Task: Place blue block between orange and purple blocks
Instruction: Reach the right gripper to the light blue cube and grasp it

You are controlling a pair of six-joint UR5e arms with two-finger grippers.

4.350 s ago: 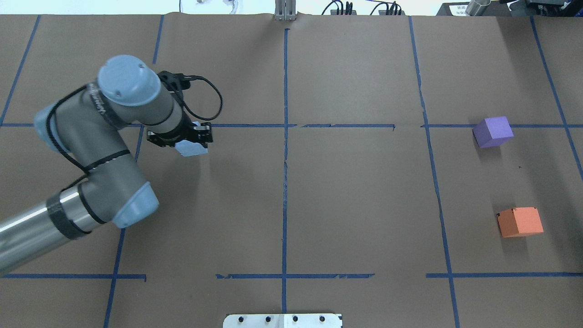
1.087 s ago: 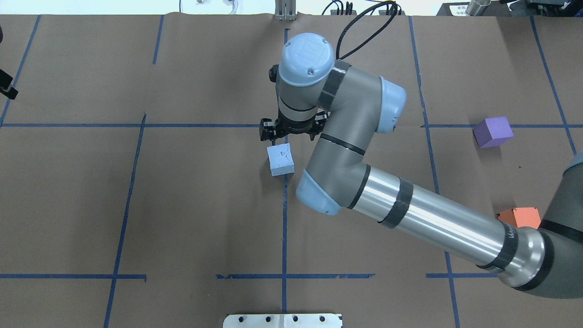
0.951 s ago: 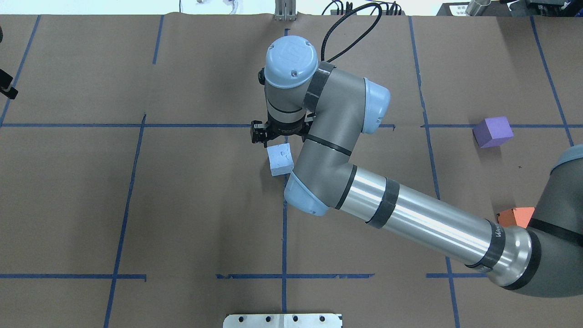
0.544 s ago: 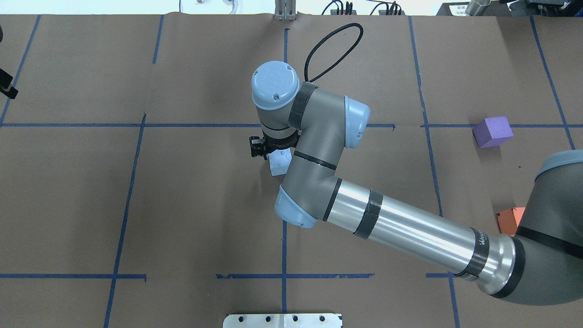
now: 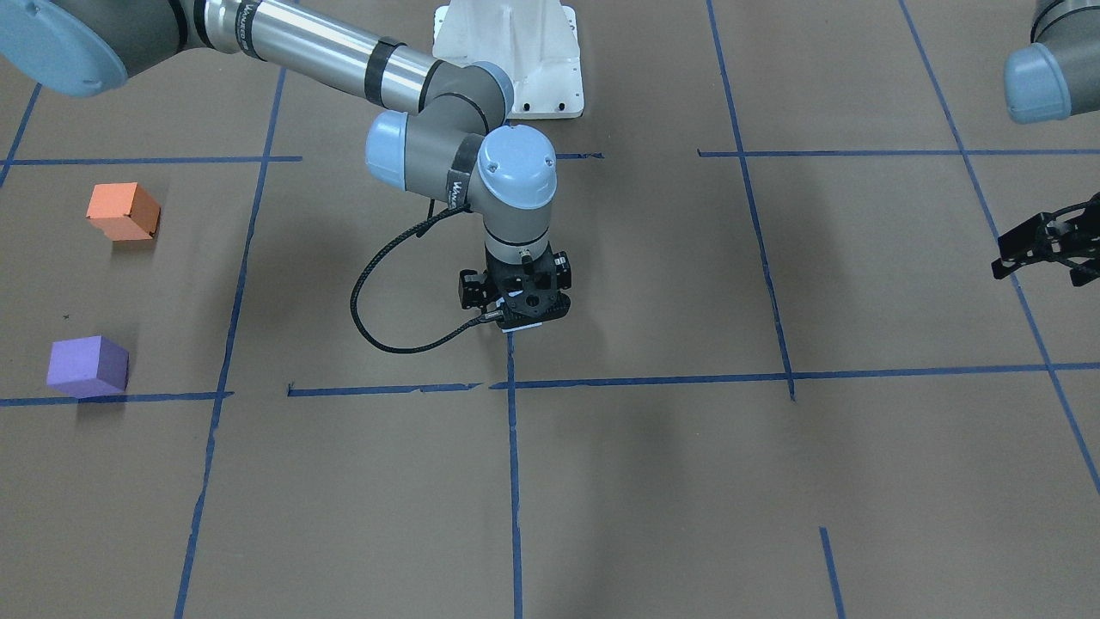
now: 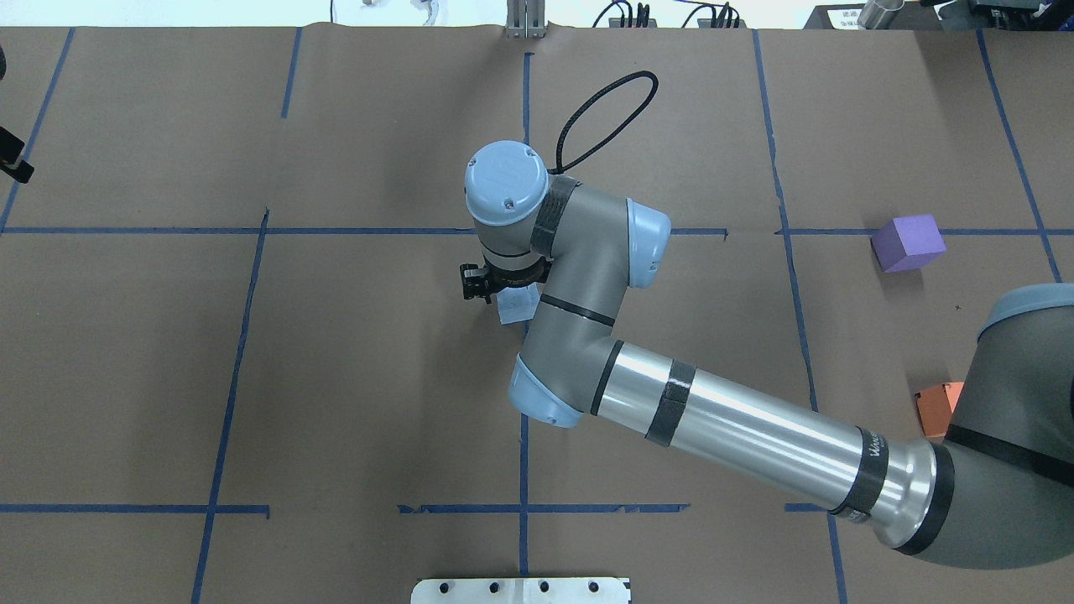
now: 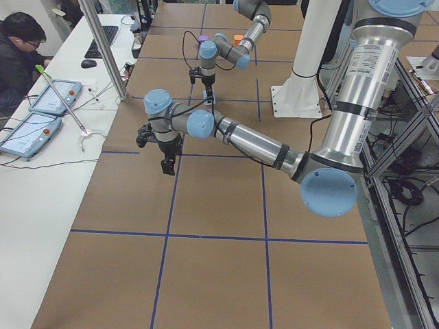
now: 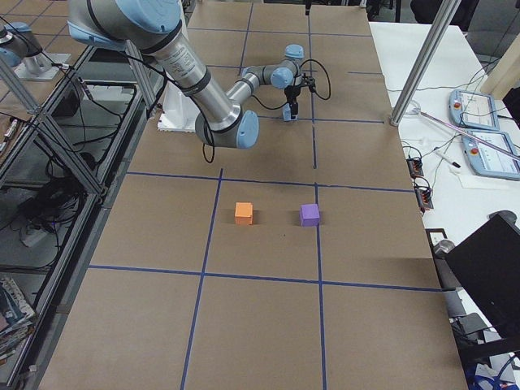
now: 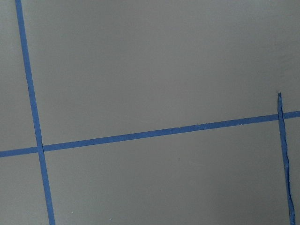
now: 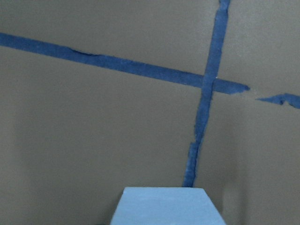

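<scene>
The light blue block [image 6: 513,308] sits on the brown paper at the table's centre, by the crossing of the blue tape lines. My right gripper [image 5: 521,315] is lowered straight over it, jaws open around it, and hides most of it. The right wrist view shows the block's top [image 10: 166,206] close under the camera. The purple block [image 6: 908,242] and the orange block [image 6: 938,408] stand apart at the table's right, the orange one partly behind my right arm. My left gripper [image 5: 1044,245] is open and empty, hovering at the table's left side.
Blue tape lines [image 6: 525,436] divide the brown paper into a grid. The robot's white base plate [image 5: 509,60] is at the near edge. A cable loop [image 5: 378,327] hangs from my right wrist. The paper between the purple block [image 5: 86,365] and the orange block [image 5: 123,211] is bare.
My left arm set the blue block down at the centre and withdrew to the left. My right arm then came in and lowered its gripper over the block.
</scene>
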